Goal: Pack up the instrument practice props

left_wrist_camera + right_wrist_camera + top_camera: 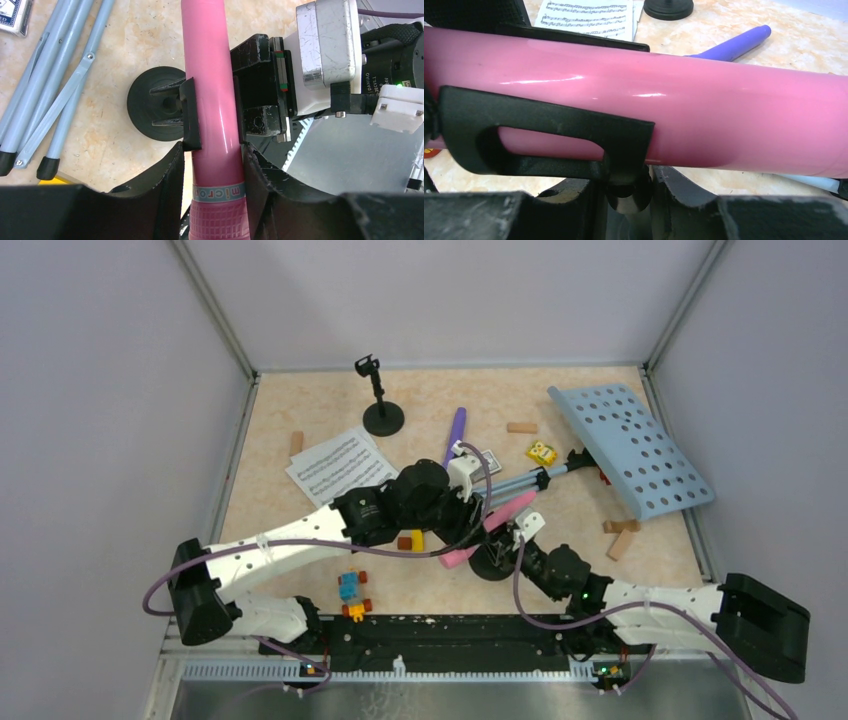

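Pink microphone [505, 515], centre frame, rests in the black mic holder [150, 107] clip; left tool [214, 152] pinches its shaft, right tool [629, 184] pinches the clip. Probably light, stiff, slick: grip near the ribbed head

A pale blue band [218, 192] round the pink toy microphone [212, 100] reads "micro"; the rest of the word turns out of sight. On the right arm, the black motor housing [387, 65] carries "DAMIAO" in white, with a smaller line beside it too fine to read. The sheet-music page [589, 17] shows printed staves and notes but no legible words. The card box's [12, 15] print cannot be read.
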Available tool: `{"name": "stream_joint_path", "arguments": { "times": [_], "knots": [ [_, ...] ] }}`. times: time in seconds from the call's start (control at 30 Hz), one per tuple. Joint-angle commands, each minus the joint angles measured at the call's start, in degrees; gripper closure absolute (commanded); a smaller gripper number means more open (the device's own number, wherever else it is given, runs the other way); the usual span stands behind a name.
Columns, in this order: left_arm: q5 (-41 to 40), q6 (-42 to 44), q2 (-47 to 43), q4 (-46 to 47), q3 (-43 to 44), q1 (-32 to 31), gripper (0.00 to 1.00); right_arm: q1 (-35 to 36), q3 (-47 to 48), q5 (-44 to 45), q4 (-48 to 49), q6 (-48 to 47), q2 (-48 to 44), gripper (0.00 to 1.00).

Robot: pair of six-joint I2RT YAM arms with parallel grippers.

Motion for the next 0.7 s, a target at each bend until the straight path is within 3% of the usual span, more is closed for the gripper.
{"name": "stream_joint_path", "arguments": {
  "times": [0.0, 0.17, 0.5, 0.57, 0.67],
  "knots": [
    [2.12, 1.28, -1.74, -0.23, -0.74, -0.02, 0.84, 0.52, 1.6, 5.52, 5.36, 1.69, -2.77, 1.0],
    [3.4, 1.13, -2.48, -3.53, -1.94, -0.07, 1.0, 0.49, 3.53, 14.4, 0.68, 3.31, -3.13, 1.0],
    [6.84, 1.56, -2.53, -7.36, -2.15, -0.08, 1.0, 0.46, 3.47, 18.62, -0.61, 4.5, -3.28, 1.0],
    [7.33, 1.78, -2.18, -7.68, -1.99, -0.09, 0.9, 0.41, 3.22, 18.7, -0.53, 4.59, -3.5, 1.0],
    [7.75, 1.84, -1.51, -7.22, -1.79, -0.08, 0.64, 0.41, 3.13, 16.96, 0.15, 4.68, -3.5, 1.0]
  ]
}}
